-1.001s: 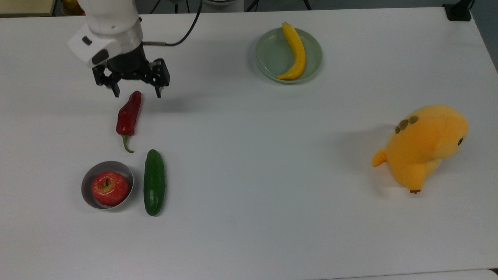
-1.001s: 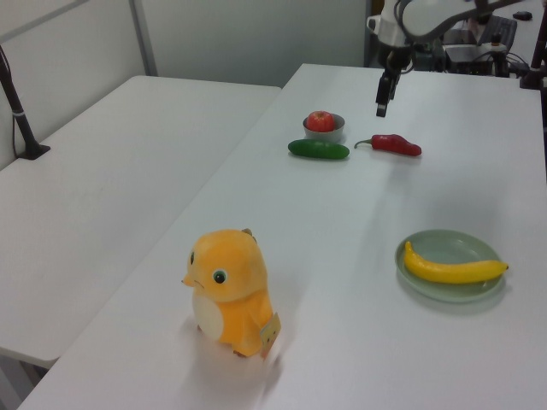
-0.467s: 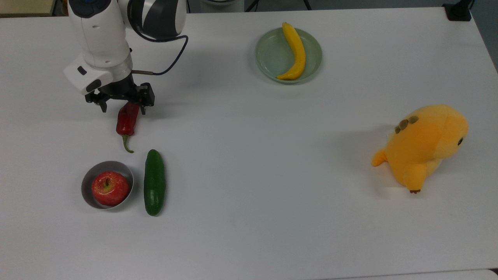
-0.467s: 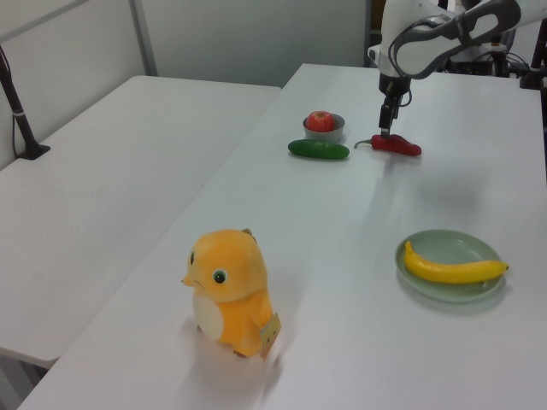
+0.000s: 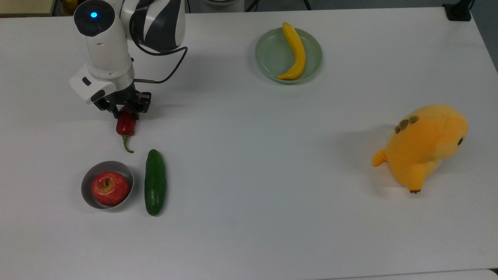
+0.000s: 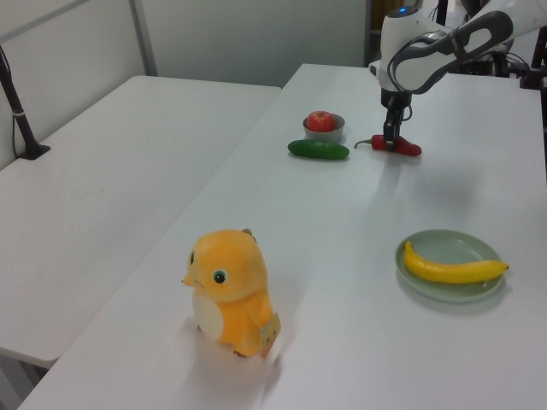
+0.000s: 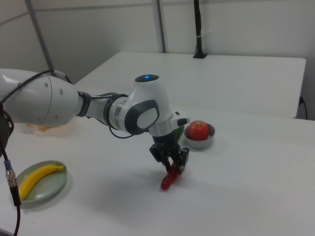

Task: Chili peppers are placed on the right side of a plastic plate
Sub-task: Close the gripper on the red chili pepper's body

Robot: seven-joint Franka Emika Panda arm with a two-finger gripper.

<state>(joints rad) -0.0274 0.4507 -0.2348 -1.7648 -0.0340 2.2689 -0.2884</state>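
Black two-finger gripper (image 5: 126,112) is lowered onto the chili pepper (image 5: 125,127), its fingers narrowed against the pepper's sides around the middle; the pepper lies on the table (image 5: 249,194). The pepper is dark red and glossy, with a thin curved green stem pointing toward the top view's bottom. In the right view the gripper (image 7: 171,164) stands over the pepper (image 7: 170,180) with its tip above the white surface.

The plastic plate (image 5: 268,54) is round, pale green and shallow with a raised rim. It sits well apart from the pepper, toward the top view's right and top, and carries a smooth yellow curved banana (image 5: 295,50).

Near the pepper's stem, a smooth dark green cucumber (image 5: 155,182) lies just beside a small grey bowl (image 5: 87,182) holding a red apple (image 5: 110,188). A fuzzy orange plush toy (image 5: 424,146) sits far toward the top view's right.
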